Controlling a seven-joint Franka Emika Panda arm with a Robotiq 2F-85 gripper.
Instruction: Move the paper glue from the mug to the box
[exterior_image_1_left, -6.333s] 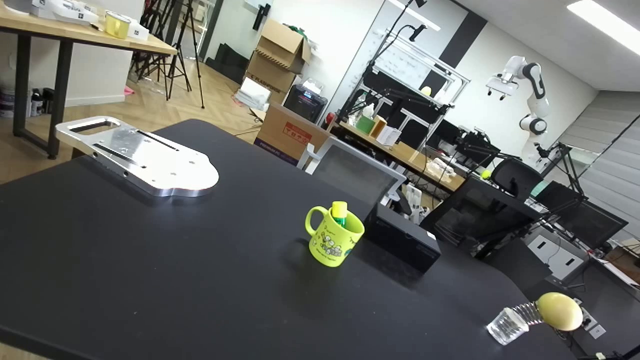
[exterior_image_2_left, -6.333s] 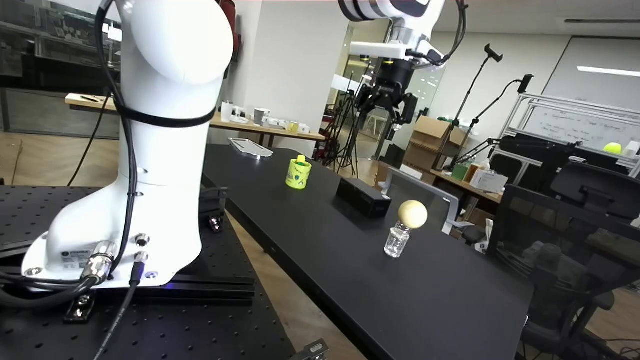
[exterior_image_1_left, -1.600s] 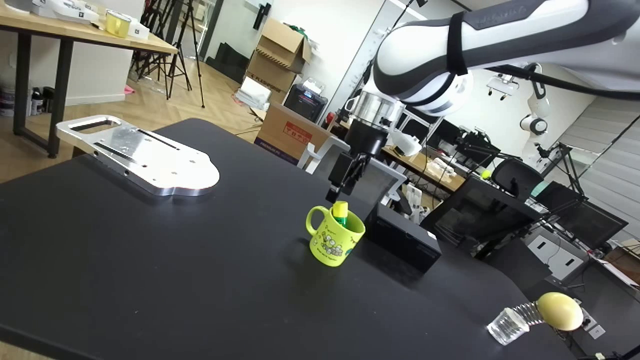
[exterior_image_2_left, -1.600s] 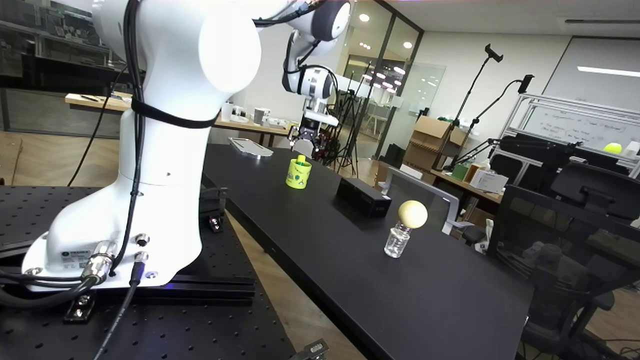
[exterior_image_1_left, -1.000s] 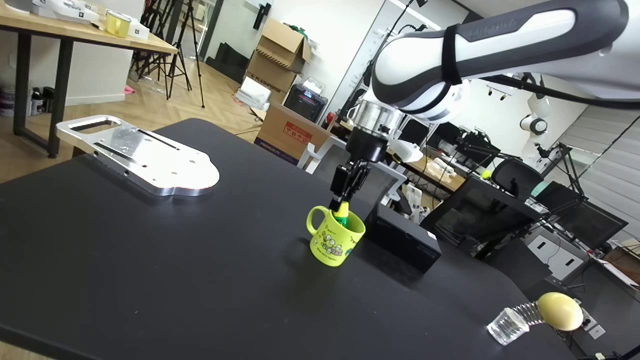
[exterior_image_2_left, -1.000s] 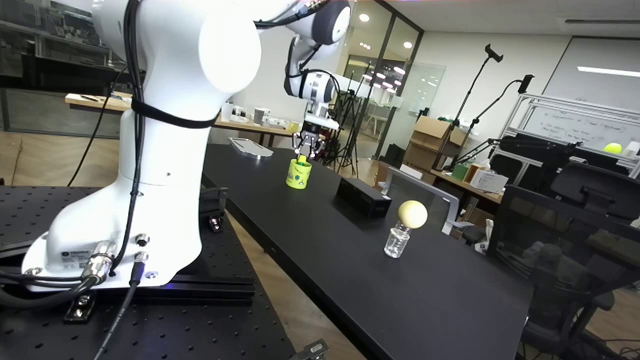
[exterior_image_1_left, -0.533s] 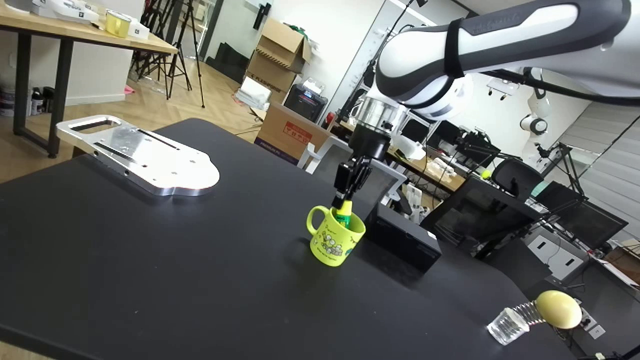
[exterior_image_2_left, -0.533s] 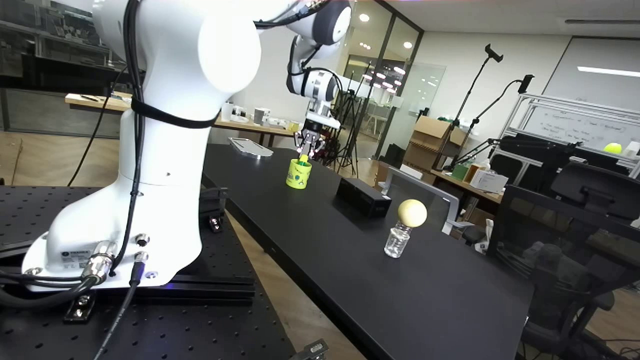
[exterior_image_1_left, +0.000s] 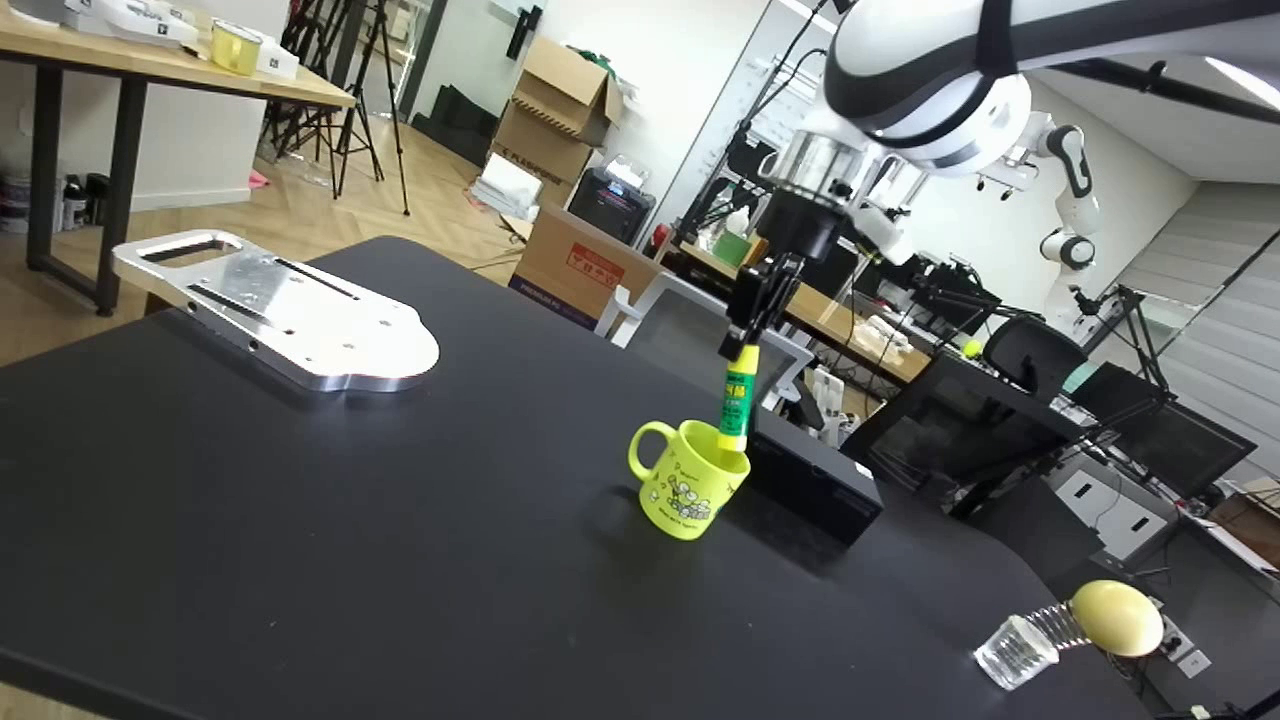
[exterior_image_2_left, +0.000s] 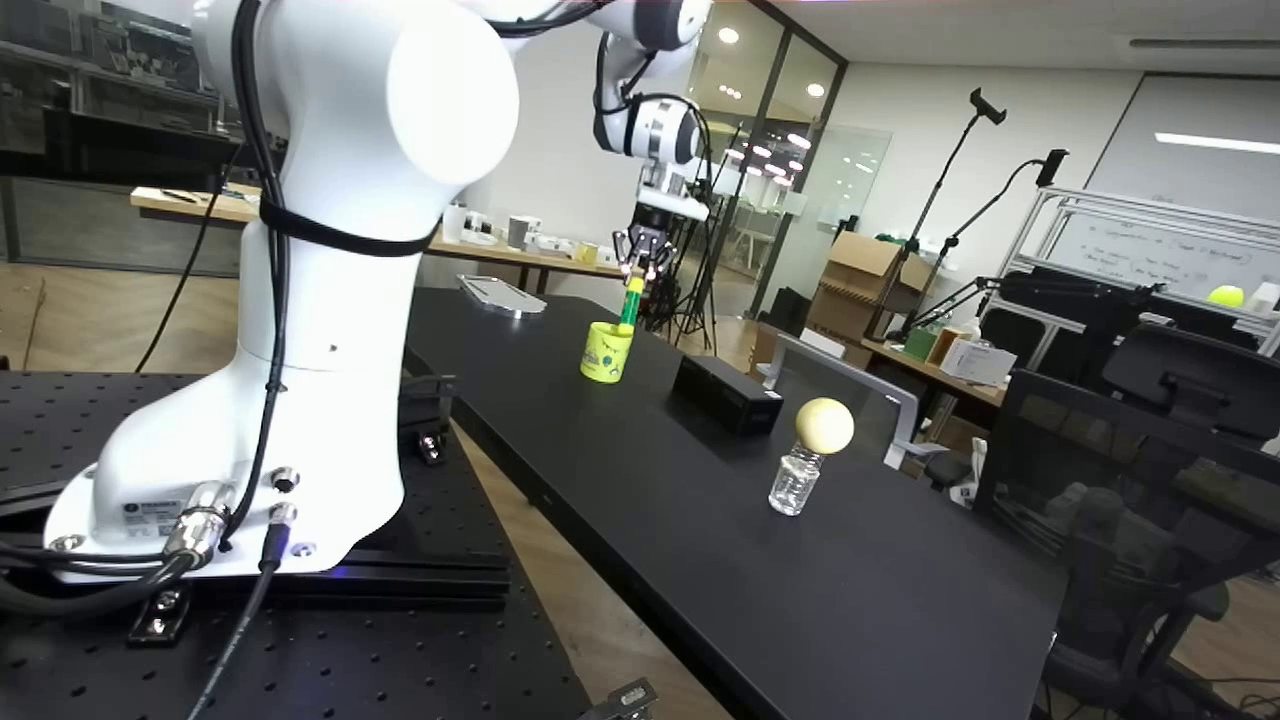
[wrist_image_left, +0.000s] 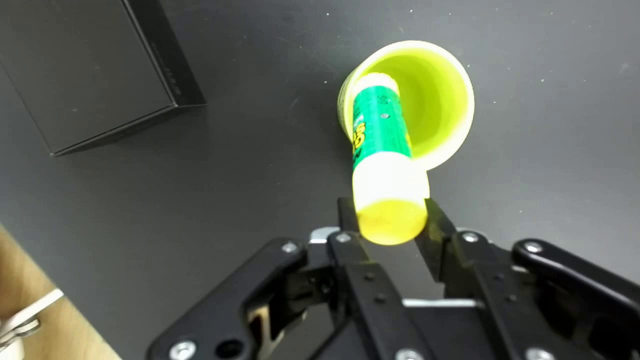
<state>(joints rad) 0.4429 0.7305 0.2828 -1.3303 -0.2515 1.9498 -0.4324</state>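
Note:
My gripper (wrist_image_left: 391, 216) is shut on the yellow cap end of the paper glue (wrist_image_left: 381, 122), a slim green and yellow stick. In both exterior views the glue (exterior_image_1_left: 738, 400) (exterior_image_2_left: 631, 305) hangs nearly upright below the fingers, its lower end at the rim of the lime-green mug (exterior_image_1_left: 688, 490) (exterior_image_2_left: 604, 354). Whether that end is just inside or just above the rim, I cannot tell. In the wrist view the mug (wrist_image_left: 432, 95) is otherwise hollow, its handle mostly hidden behind the glue. Beside the mug lies the black box (exterior_image_1_left: 812, 482) (exterior_image_2_left: 728, 393) (wrist_image_left: 80, 75), its top face flat.
A silver metal plate (exterior_image_1_left: 290, 310) lies on the dark table (exterior_image_1_left: 400, 560). A clear jar with a spring and yellow ball (exterior_image_2_left: 824, 428) stands farther along, past the box. A chair back (exterior_image_1_left: 700, 330) rises behind the table edge near the box.
The gripper came down to the glue, closed on its cap, then rose and moved toward the box side, drawing the glue up out of the mug. The mug shifted slightly the same way.

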